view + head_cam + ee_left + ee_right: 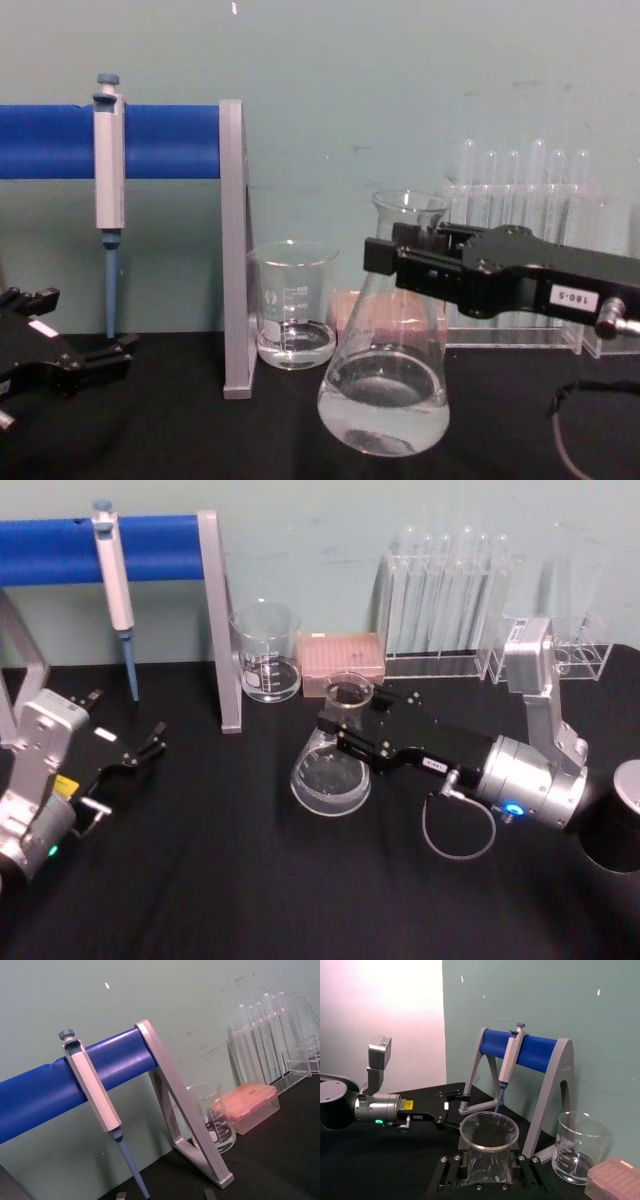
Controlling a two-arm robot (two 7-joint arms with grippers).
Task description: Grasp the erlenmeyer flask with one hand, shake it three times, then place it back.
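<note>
**me:** Grip advice wanted. My right pincer [350,720] is clamped on the neck of the erlenmeyer flask [330,775], which is tilted mid-frame in the head view. I can't tell if its base is touching the tabletop [250,880]. My left pincer [150,745] is parked at lower left, jaws apart.

**reply:** Shake from the wrist, short and gentle. The flask's rim is open and there's shallow clear liquid in the bottom. Mind the beaker [268,655] behind it; it holds some clear liquid too.

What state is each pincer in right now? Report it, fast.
Left pincer: open, holding nothing.
Right pincer: shut on the neck of the erlenmeyer flask, which is tilted.
</note>
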